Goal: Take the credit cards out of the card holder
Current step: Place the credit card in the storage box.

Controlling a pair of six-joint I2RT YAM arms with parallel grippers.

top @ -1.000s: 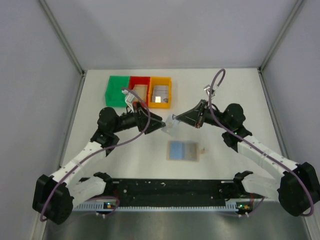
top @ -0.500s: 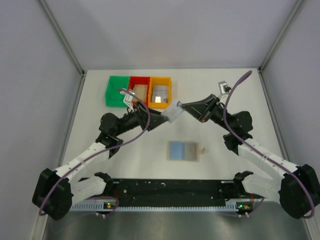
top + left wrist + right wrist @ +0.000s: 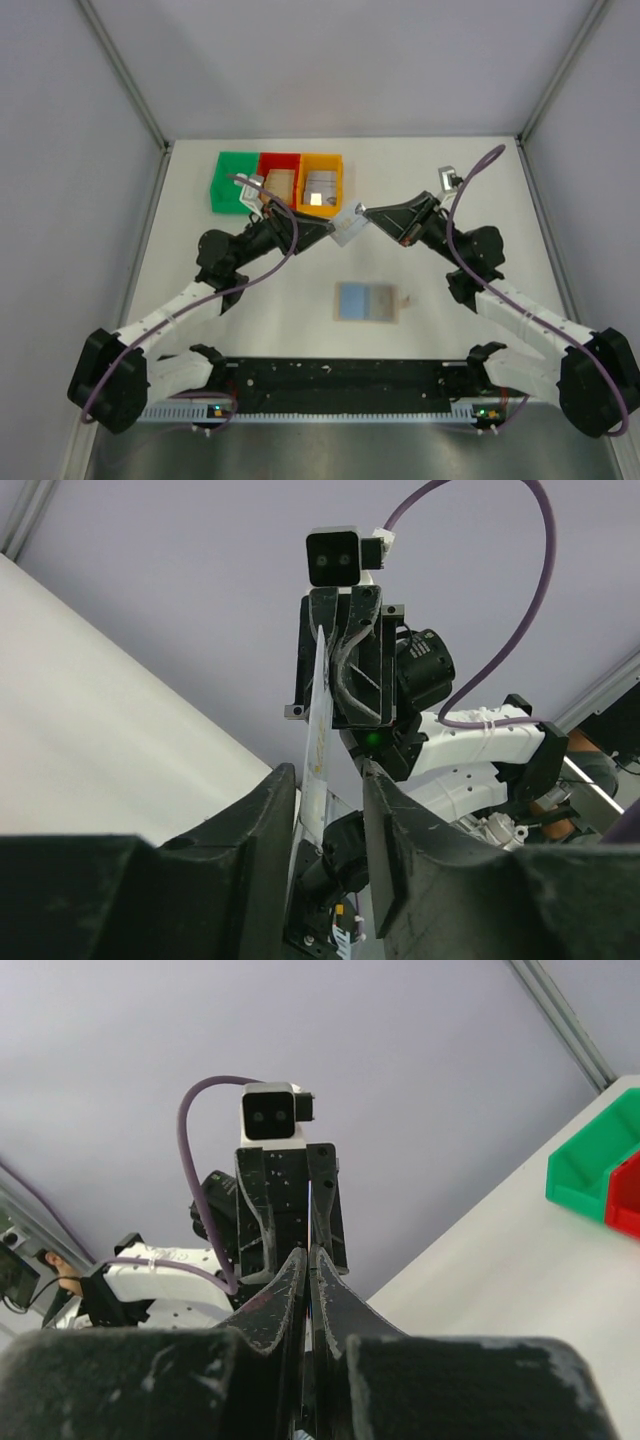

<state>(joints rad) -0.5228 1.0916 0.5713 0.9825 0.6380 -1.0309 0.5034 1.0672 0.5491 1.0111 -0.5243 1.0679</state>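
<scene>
One credit card (image 3: 347, 226) hangs in mid-air between your two arms, above the desk (image 3: 290, 300). Your right gripper (image 3: 360, 214) is pinched flat on one end of it. Your left gripper (image 3: 328, 775) has its jaws apart, straddling the other end without pressing. The card holder (image 3: 367, 302) lies open on the desk below. I'd judge the card light, stiff and slick, so take it across the flat faces, well in from the edge, or it may slide out.
</scene>
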